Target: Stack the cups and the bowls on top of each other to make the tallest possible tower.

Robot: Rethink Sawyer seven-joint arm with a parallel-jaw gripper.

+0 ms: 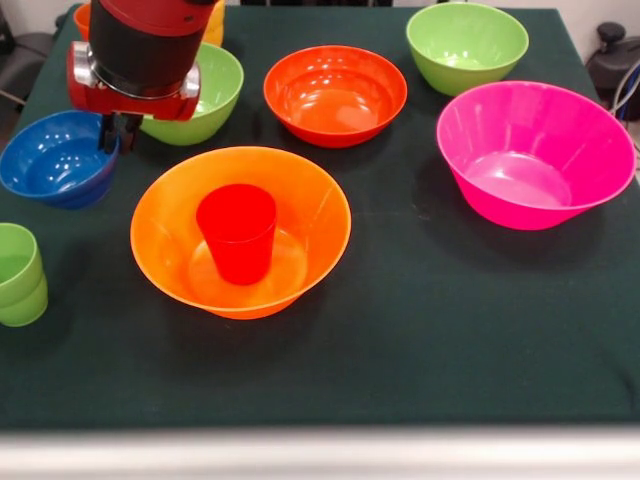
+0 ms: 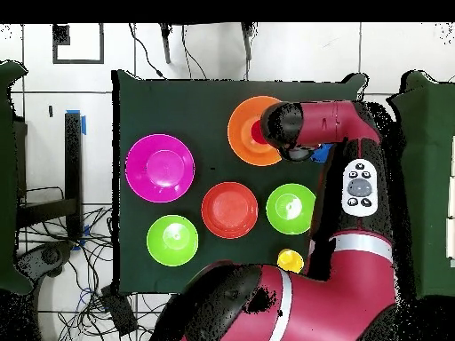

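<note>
A red cup stands inside the large orange bowl at the table's middle front. In the overhead view the arm partly hides the cup in that bowl. My gripper hangs below the red wrist, gripping the right rim of the small blue bowl, between it and a light green bowl. It holds the blue bowl by its rim. Two stacked light green cups stand at the left edge. In the overhead view the arm covers the gripper and only a bit of the blue bowl shows.
A red-orange bowl, a second light green bowl and a large pink bowl stand apart on the dark cloth. A yellow cup and an orange cup peek out behind the arm. The yellow cup also shows from overhead.
</note>
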